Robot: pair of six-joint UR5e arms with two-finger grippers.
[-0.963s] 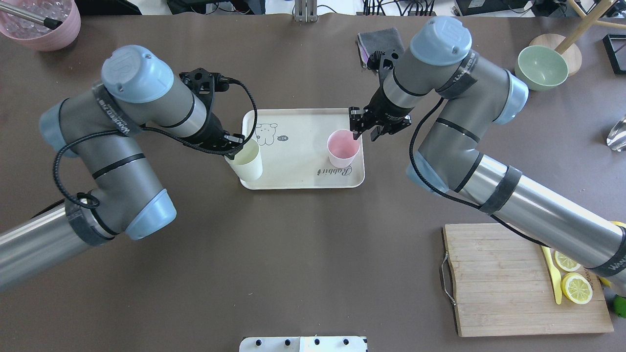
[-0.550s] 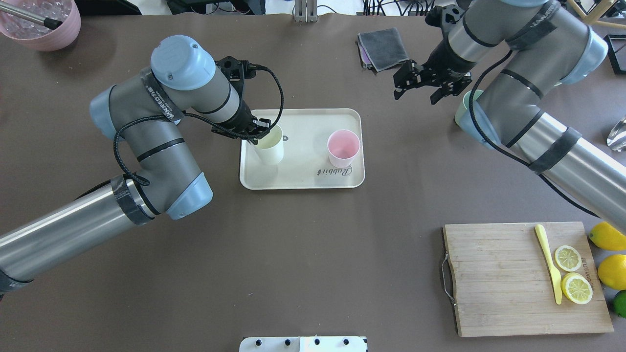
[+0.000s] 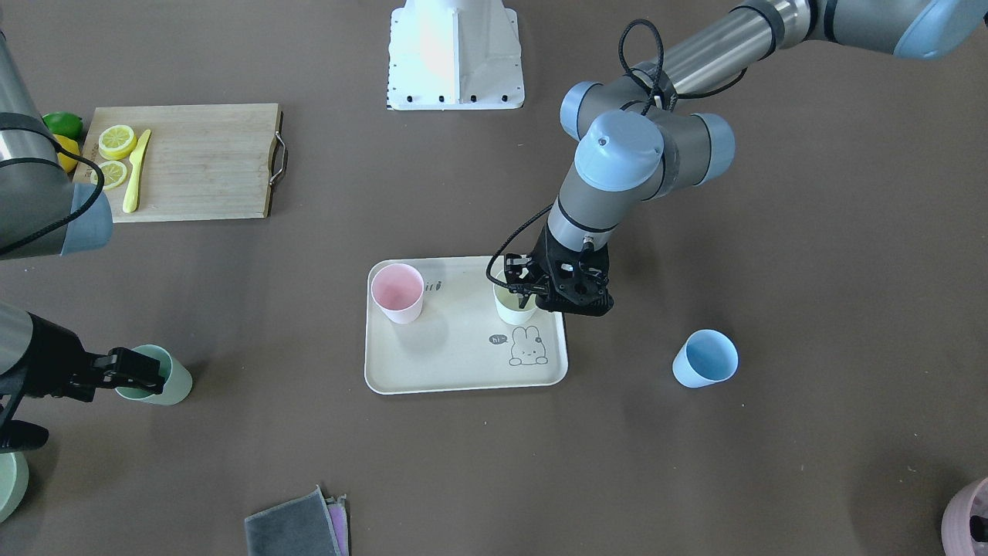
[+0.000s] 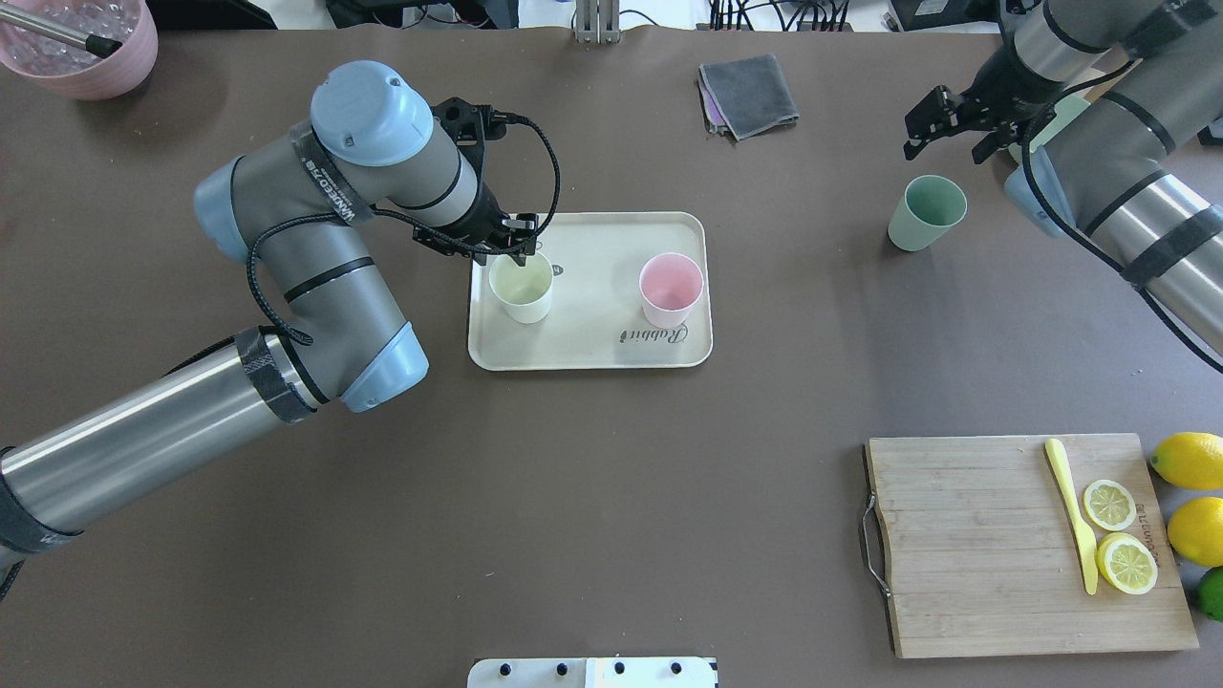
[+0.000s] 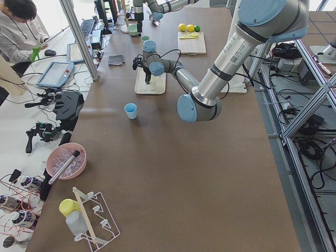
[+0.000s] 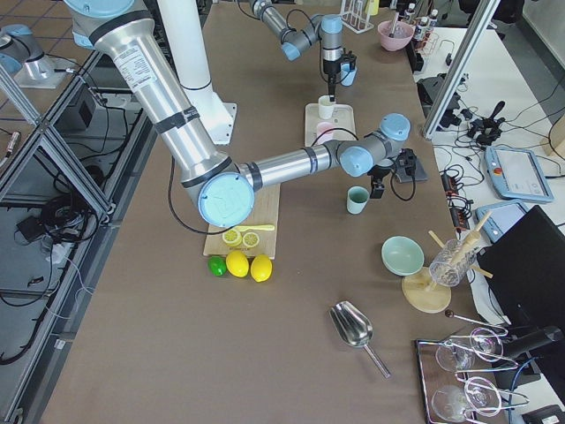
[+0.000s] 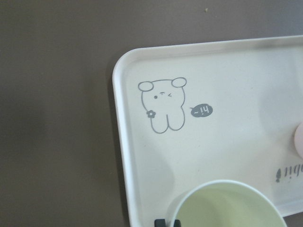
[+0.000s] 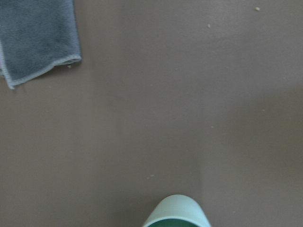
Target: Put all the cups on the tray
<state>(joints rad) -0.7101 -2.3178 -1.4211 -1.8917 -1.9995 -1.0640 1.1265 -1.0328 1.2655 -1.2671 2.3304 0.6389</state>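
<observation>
The cream tray [image 4: 592, 334] holds the pink cup [image 4: 671, 287] at its right and the cream-white cup [image 4: 521, 287] at its left, both upright. My left gripper [image 4: 506, 256] is opening at the cream cup's far rim; the left wrist view shows one fingertip [image 7: 161, 222] just outside the rim. The sage green cup [image 4: 925, 212] stands on the table to the tray's right. My right gripper [image 4: 946, 143] is open and empty, above and just beyond it. The light blue cup [image 3: 704, 358] stands on the table on my left side, hidden by my left arm in the overhead view.
A wooden cutting board [image 4: 1003, 545] with lemon slices and a yellow knife lies at the near right, with whole lemons [image 4: 1185, 463] beside it. A grey cloth [image 4: 748, 94] lies at the far middle. A pink bowl [image 4: 81, 48] stands at the far left corner.
My left gripper carried the cream cup over the tray's left edge and it now stands upright. My right gripper left the pink cup and swung far right to the green cup.
</observation>
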